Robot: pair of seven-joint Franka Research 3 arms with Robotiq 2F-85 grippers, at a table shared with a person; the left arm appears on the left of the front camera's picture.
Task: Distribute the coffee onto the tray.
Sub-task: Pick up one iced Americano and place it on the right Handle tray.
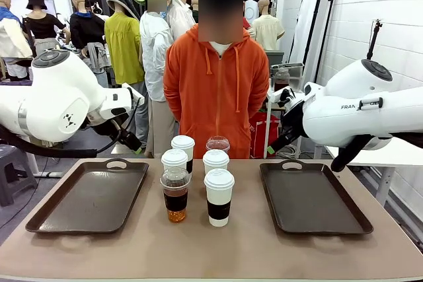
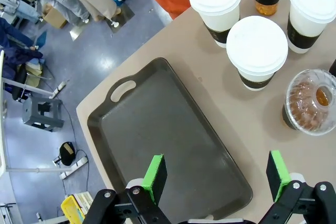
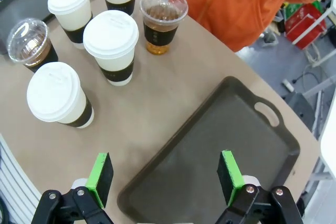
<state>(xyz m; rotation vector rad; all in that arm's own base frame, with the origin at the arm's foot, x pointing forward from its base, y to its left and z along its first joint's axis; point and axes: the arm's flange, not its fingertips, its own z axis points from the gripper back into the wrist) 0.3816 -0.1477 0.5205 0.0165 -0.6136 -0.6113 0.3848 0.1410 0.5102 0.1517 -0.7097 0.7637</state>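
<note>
I am hovering both arms above the table, one at each side. My left gripper is hanging over the left tray, its green pads standing wide apart with nothing between them. My right gripper is doing the same on the other side. Its fingers are spread to their fullest, gripping nothing, and it is looking down on most of the right tray and the cups on the table beside it.

The coffee is standing in the middle of the table, between the two trays. All six cups are upright and lidded, and none is sitting on a tray. They are forming three pairs running away from me. Nearest me, a clear cup of dark-amber drink is standing just beside a white paper cup with a dark brown band. Behind them two more white cups are standing side by side. At the far end another white one is pairing with the second clear cup. The cups are crowding close — I cannot tell whether any are touching.

Both trays are lying flat and dark, their handle cut-outs pointing toward the far edge. A person in an orange hoodie is standing at the far side of the table, arms going behind the back.
</note>
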